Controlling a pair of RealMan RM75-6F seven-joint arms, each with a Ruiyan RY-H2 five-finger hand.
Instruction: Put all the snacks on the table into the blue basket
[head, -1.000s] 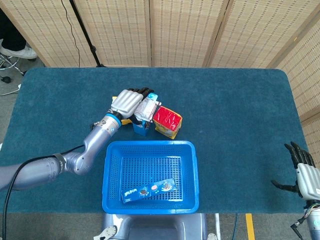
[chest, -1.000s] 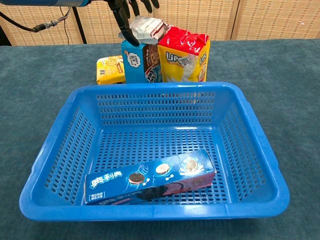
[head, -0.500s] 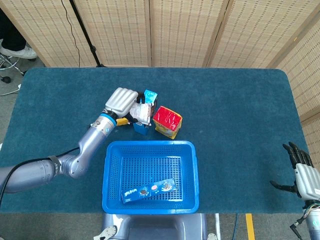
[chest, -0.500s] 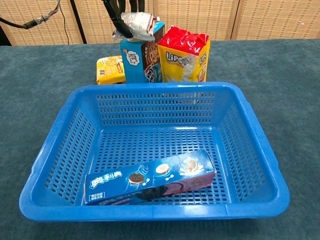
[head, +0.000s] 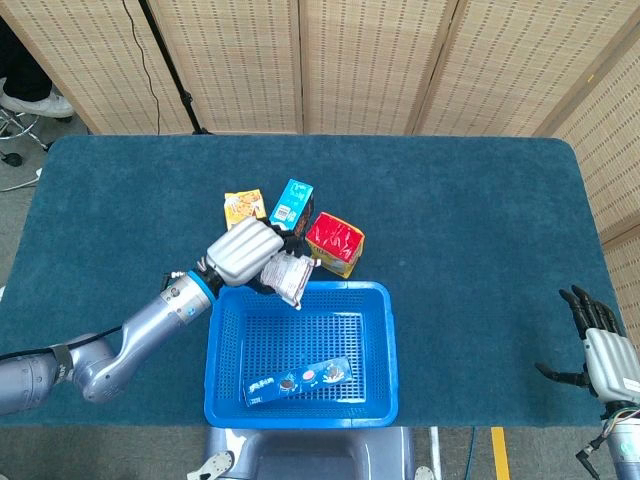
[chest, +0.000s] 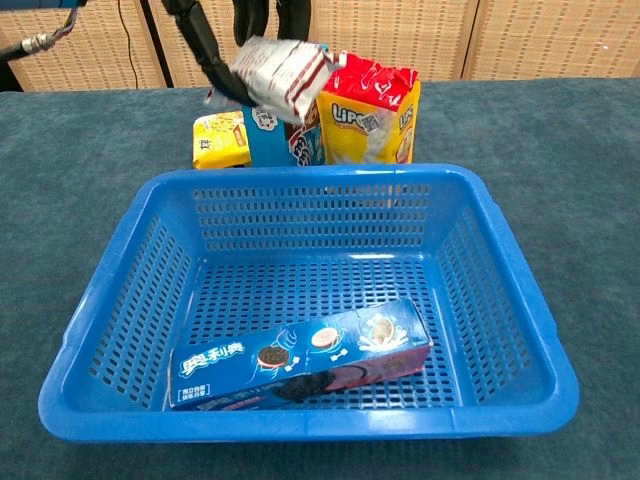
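Observation:
My left hand grips a silver and red snack packet in the air over the far left rim of the blue basket. A blue cookie box lies in the basket near its front. Behind the basket stand a blue carton and a red and yellow bag. A small yellow pack lies to their left. My right hand hangs open at the table's near right edge, holding nothing.
The table is covered in dark teal cloth. Woven folding screens stand behind it. A black cable and stand run down at the back left.
My left hand has carried the silver packet from above the blue carton toward me, to the basket's far rim. The carton and yellow pack now show uncovered. The right hand barely moved.

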